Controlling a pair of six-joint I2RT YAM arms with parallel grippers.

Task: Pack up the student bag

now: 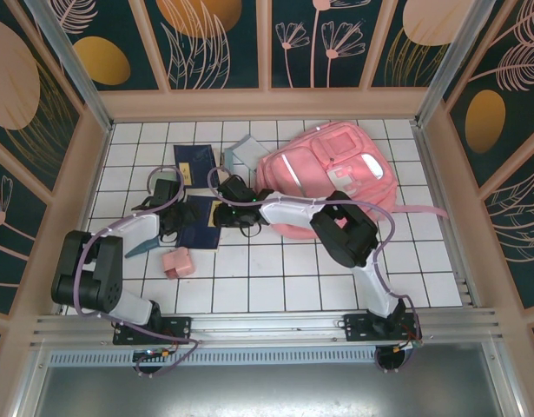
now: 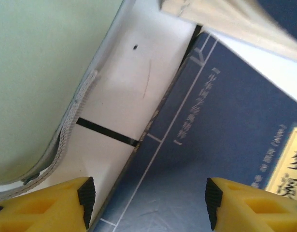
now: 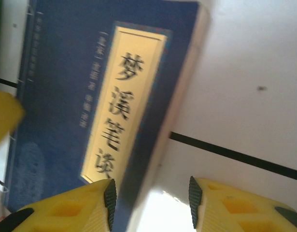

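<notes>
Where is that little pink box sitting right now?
In the top view, the little pink box lies left of centre on the tiled table, just on the arm-base side of the closer dark blue book.

All 3 views are bright. In the top view, even light falls from above onto the white tiled counter (image 1: 284, 282), and only short, soft shadows lie under the arms. The pale strips on the large soft pink backpack (image 1: 336, 174) glare almost white. This view is sharp.

In the left wrist view, the pale green surface (image 2: 37, 82) is washed out and featureless. The print on the dark blue paper-bound book (image 2: 211, 159) is soft, and the page edges at the top right are out of focus. The left tool (image 2: 146, 200) looks crisp.

The right wrist view is smeared by motion blur, which softens the book's title characters. Glare whitens the counter beside the right tool (image 3: 150, 198).
</notes>
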